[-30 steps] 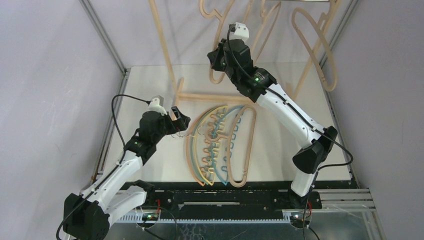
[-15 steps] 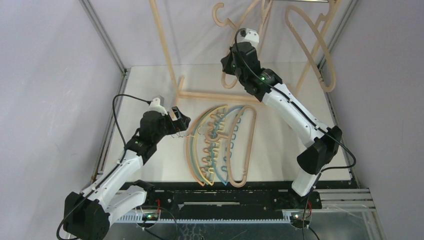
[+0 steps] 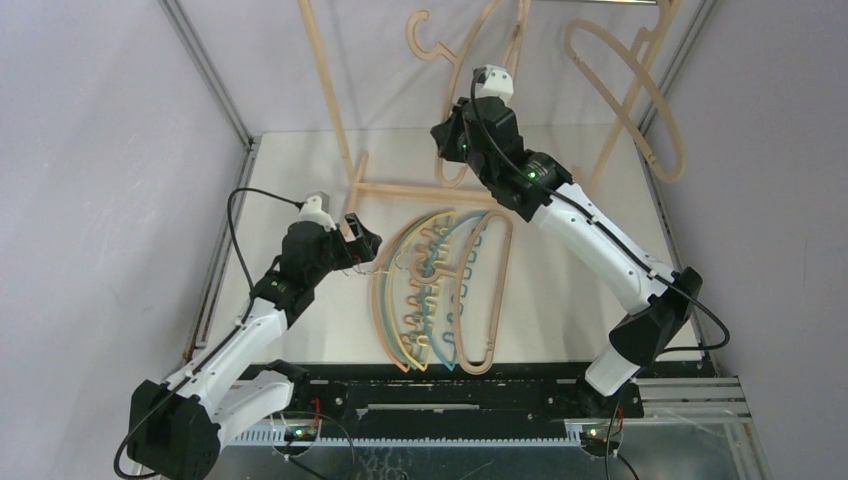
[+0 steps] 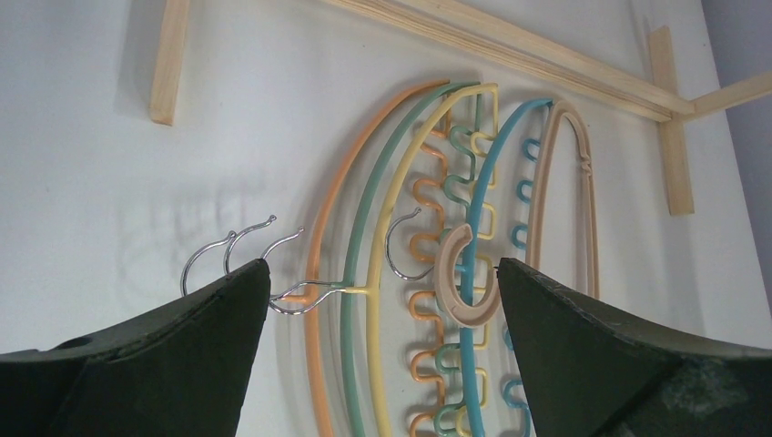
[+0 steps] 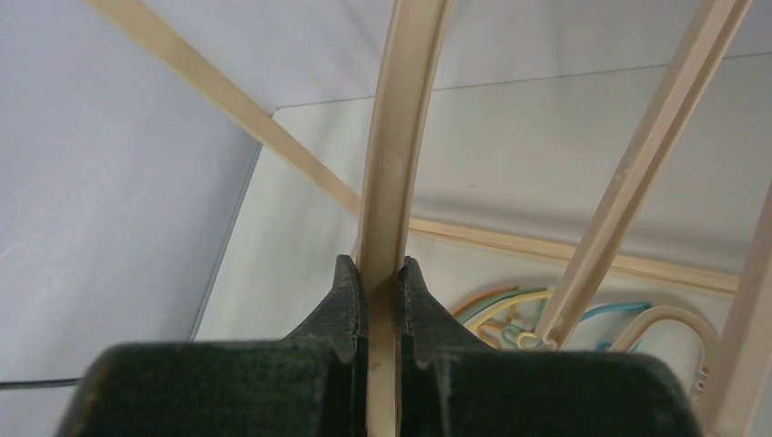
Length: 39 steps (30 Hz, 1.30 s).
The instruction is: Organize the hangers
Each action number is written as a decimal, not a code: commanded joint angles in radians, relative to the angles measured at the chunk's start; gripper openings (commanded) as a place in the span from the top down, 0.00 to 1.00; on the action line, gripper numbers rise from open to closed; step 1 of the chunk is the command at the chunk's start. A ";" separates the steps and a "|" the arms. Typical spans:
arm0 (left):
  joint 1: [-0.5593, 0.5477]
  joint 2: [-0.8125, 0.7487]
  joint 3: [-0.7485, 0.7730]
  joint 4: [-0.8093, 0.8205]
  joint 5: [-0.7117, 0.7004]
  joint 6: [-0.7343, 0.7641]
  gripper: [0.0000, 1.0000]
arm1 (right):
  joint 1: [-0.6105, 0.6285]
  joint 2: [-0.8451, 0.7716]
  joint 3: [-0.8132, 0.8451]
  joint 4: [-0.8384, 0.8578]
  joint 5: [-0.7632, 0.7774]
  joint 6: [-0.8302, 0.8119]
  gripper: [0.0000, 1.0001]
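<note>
The right jaws pinch a pale wooden hanger [image 5: 398,137], held up beside the rack [image 3: 329,95] near the surface's [image 3: 300,160] far edge. The overhead view cuts off the rack's top. The left jaws gape wide above the coloured hangers [image 4: 410,273] piled mid-surface, which overlap another wooden hanger [image 4: 469,320].

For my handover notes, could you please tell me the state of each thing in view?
Held wooden hanger: raised off the table.
Right tool: shut on it.
Coloured hangers: lying flat, overlapping.
Left tool: open, above them.
Table wooden hanger: lying flat beside the coloured ones.
Hung wooden hanger: hanging at the rack.
Rack: standing upright.
</note>
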State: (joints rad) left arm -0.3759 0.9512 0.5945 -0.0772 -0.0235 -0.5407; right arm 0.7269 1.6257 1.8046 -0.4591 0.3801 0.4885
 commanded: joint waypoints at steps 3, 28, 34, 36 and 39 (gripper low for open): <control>-0.005 0.000 -0.001 0.031 -0.006 0.005 0.00 | 0.028 -0.062 0.005 0.069 0.018 -0.047 1.00; -0.005 -0.029 0.005 0.014 -0.015 0.013 0.01 | -0.022 0.008 0.149 0.056 0.047 -0.059 1.00; -0.006 -0.036 0.007 0.004 -0.020 0.017 0.00 | -0.048 0.016 0.153 0.053 0.053 -0.042 1.00; -0.005 -0.036 0.006 0.004 -0.017 0.015 0.00 | -0.056 0.022 0.152 0.044 0.051 -0.038 1.00; -0.006 -0.040 0.006 0.003 -0.019 0.015 0.01 | -0.065 0.026 0.142 0.039 0.048 -0.029 1.00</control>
State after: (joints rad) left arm -0.3759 0.9340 0.5945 -0.0784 -0.0277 -0.5400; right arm 0.6827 1.6474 1.9121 -0.4473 0.4091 0.4496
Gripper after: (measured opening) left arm 0.996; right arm 0.071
